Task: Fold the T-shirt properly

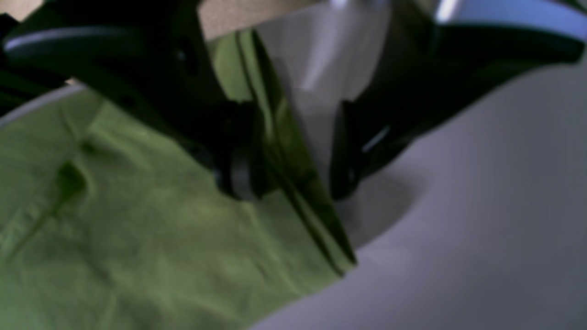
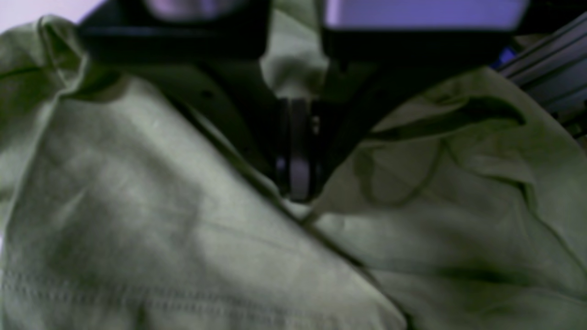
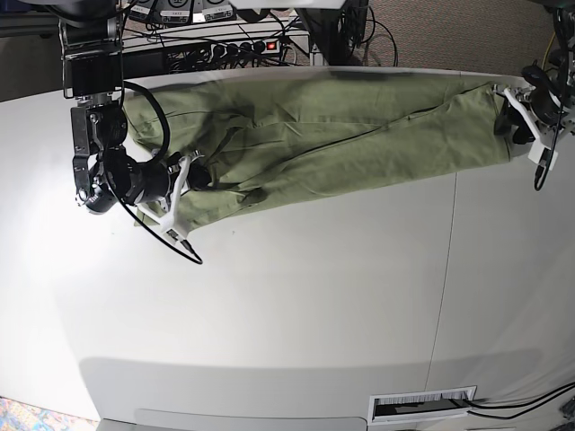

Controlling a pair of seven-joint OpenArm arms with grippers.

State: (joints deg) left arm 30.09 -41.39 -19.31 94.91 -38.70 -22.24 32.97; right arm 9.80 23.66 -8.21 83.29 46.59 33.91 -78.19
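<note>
While the T-shirt (image 3: 314, 135) lies stretched in a long band across the far half of the white table (image 3: 314, 305), each arm works one end of it. Going from the left of the base view, the right claw (image 3: 199, 176) sits on the bunched end of the garment, near the table's left edge. Its wrist view shows the two fingers (image 2: 298, 151) pressed together with almost no gap, and a ridge of green cloth runs straight out from under their tips, so it appears clenched on a pinch of fabric. That hold probably anchors this end, or readies it to be carried over in a fold. Which part of the garment it has, sleeve or hem, I cannot tell, since the cloth around it is crumpled and the picture is blurred.

Across the middle, the shirt is rumpled, with a long diagonal crease and one edge doubled over, so no tidy fold is made yet.

At the right end, the left claw (image 3: 514, 115) meets the shirt's edge close to the table's far right corner. From its wrist camera, the left claw (image 1: 286, 183) stands parted, one finger on the cloth and the other over bare table, with a doubled fabric edge (image 1: 293, 183) standing up between them. It looks released, placed astride that edge ready to close. The arm behind it is cut off by the frame.
</note>
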